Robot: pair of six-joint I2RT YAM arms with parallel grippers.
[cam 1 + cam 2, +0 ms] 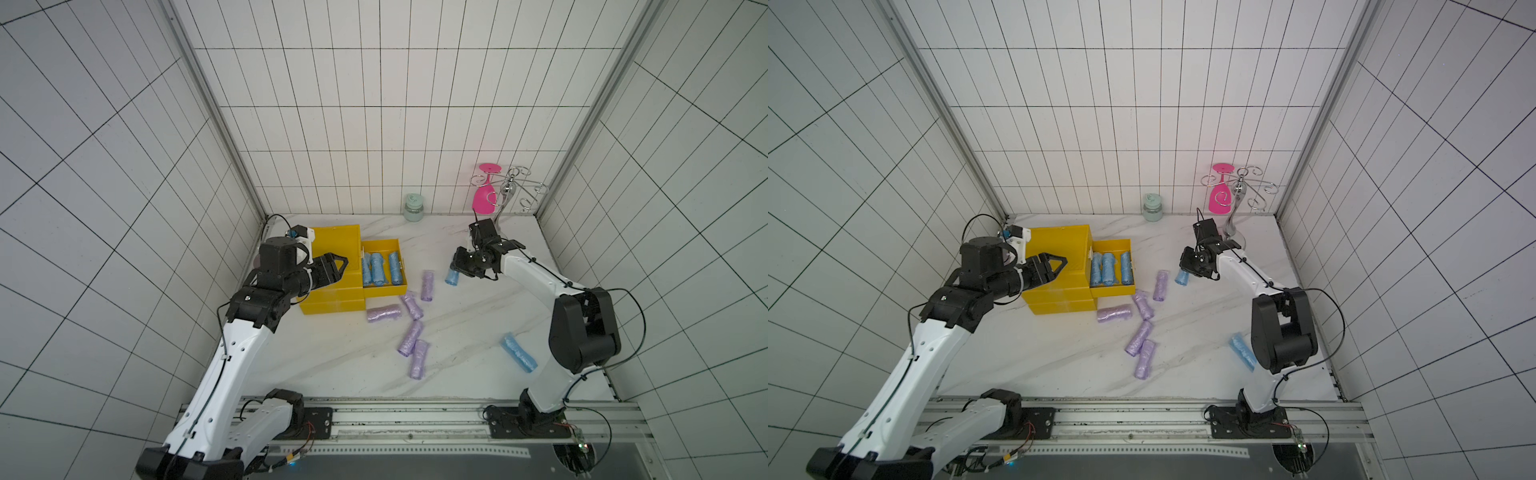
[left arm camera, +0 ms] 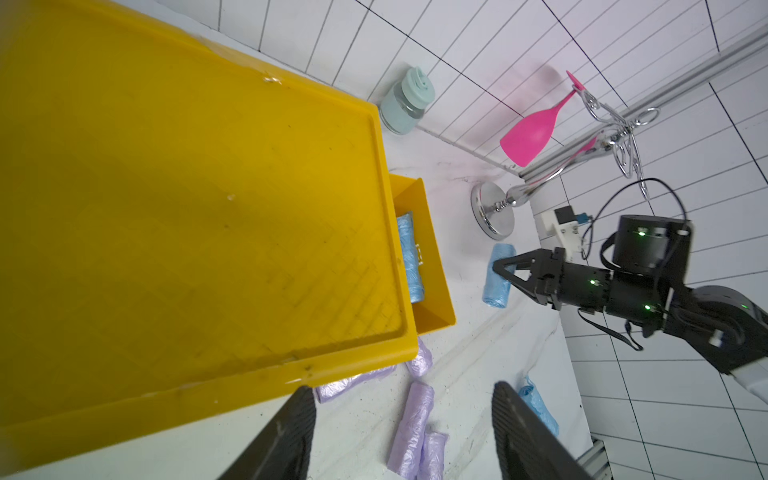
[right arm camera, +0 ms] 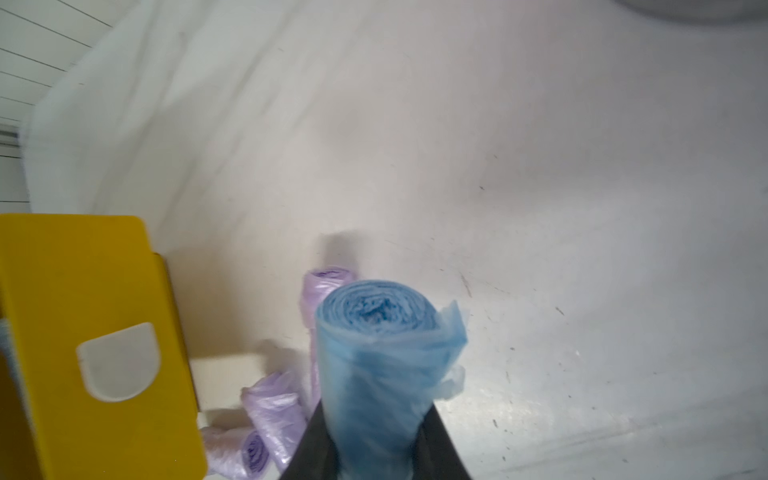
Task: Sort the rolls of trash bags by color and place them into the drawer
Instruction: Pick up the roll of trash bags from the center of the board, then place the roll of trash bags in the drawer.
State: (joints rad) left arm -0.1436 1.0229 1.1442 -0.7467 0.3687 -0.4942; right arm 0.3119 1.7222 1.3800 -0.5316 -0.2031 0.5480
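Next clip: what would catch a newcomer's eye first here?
The bright yellow drawer unit at the table's back left, its open drawer holding blue rolls. Then the right end effector clamped on a blue roll, with lilac rolls scattered mid-table.

Blue roll point(image 3: 374, 374) blurred, drawer point(image 3: 83, 270) cropped at edge

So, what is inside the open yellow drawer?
Three light blue rolls lie side by side in the open drawer, as both top views show. What lies beneath them, or in the part of the drawer inside the yellow cabinet, is covered.
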